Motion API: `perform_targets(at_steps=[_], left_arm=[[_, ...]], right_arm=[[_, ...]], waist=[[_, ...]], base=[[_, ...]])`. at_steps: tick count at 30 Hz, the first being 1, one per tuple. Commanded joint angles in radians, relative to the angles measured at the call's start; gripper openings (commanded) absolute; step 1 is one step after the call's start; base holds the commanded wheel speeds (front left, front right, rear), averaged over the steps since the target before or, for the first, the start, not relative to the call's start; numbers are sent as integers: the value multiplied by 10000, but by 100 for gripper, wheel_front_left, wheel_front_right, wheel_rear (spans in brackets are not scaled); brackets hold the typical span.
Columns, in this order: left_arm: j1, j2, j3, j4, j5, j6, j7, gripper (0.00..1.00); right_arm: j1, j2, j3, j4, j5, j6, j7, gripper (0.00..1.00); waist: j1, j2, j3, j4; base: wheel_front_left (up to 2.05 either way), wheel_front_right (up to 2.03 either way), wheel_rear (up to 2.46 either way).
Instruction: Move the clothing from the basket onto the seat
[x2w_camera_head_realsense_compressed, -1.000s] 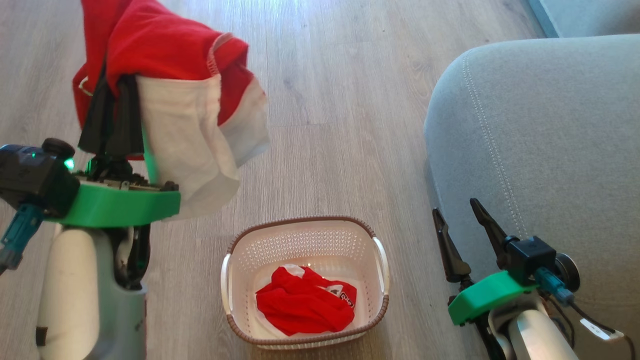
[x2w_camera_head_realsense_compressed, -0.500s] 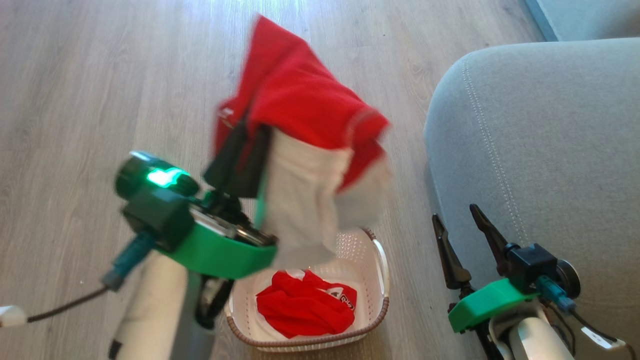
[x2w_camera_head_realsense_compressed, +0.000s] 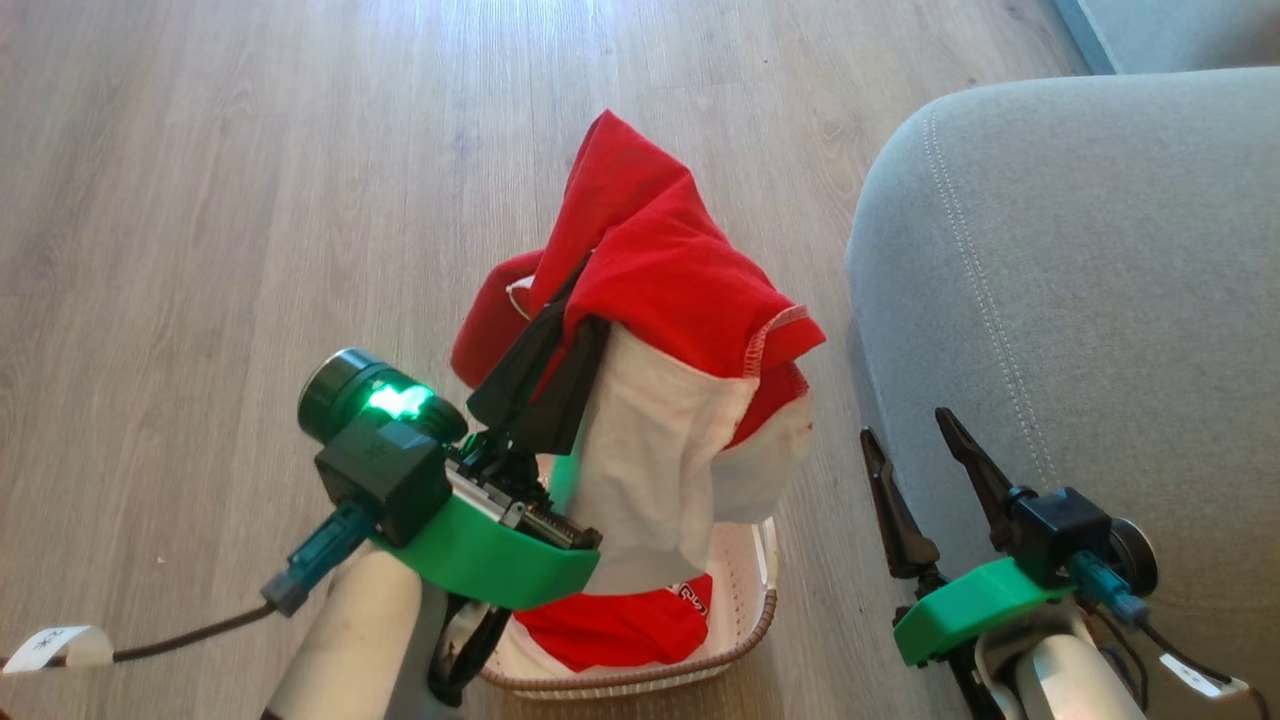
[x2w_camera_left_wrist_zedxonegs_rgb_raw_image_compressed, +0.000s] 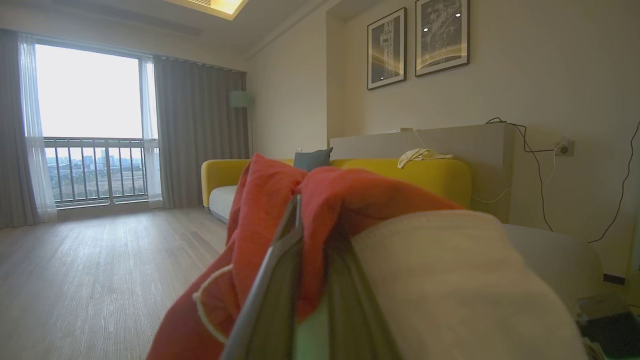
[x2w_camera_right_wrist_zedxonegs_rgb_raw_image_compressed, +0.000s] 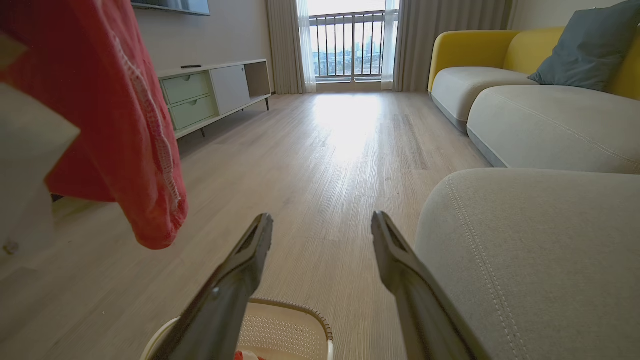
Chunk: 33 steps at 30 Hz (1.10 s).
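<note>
While the left gripper (x2w_camera_head_realsense_compressed: 565, 345) is clamped tight on the red-and-white garment (x2w_camera_head_realsense_compressed: 680, 300), that piece hangs in the air at the centre of the head view. It is draped over the dark fingers, and its white half droops in front of the basket (x2w_camera_head_realsense_compressed: 765, 600) at the lower centre, hiding much of it. The step in hand looks like the carry: the first piece is out of the basket but not over the seat (x2w_camera_head_realsense_compressed: 1100, 280), which takes up the right side of the frame. A strip of wooden floor (x2w_camera_head_realsense_compressed: 250, 200) shows between cloth and cushion. The red garment (x2w_camera_head_realsense_compressed: 620, 625) with the small logo lies inside the basket, partly covered in this view by the hanging cloth. At the lower right the right gripper (x2w_camera_head_realsense_compressed: 905, 425) has its jaws spread wide with nothing between them, just beside the seat's rounded edge.

The next move calls for swinging the cloth rightward in the frame, into reach of the open right gripper. The left fingers then part once the right gripper has closed on the cloth. Because the fabric lies over the fingers, it may cling on release.
</note>
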Motion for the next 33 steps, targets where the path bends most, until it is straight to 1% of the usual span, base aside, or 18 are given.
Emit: perform_targets(at_steps=[1,15,22,28,31,33], left_arm=[[-474,93,345,-284,-67,-10,-47,0],[-529,109,342,-260,-9,-11,-47,0],[-547,142,542,-207,-42,-11,-47,0],[-608,264,811,-123,-95,-11,-47,0],[-674,347,934,-57,-117,-11,-47,0],[-725,404,1019,4,-121,-11,-47,0]], right_arm=[[-282,-37,271,-364,44,-2,-65,100],[-321,-37,294,-333,10,-2,-65,100],[-348,-37,398,-418,-91,-2,-65,100],[-338,-47,859,-838,-175,-2,-65,100],[-312,-294,1366,-1241,-7,-2,-65,100],[-312,-609,1777,-1599,52,-2,-65,100]], waist=[[0,0,-3,13],[0,0,31,67],[0,0,108,50],[0,0,176,-47],[0,0,212,-98],[0,0,240,-129]], base=[[0,0,0],[0,0,0],[0,0,0],[0,0,0],[0,0,0],[0,0,0]])
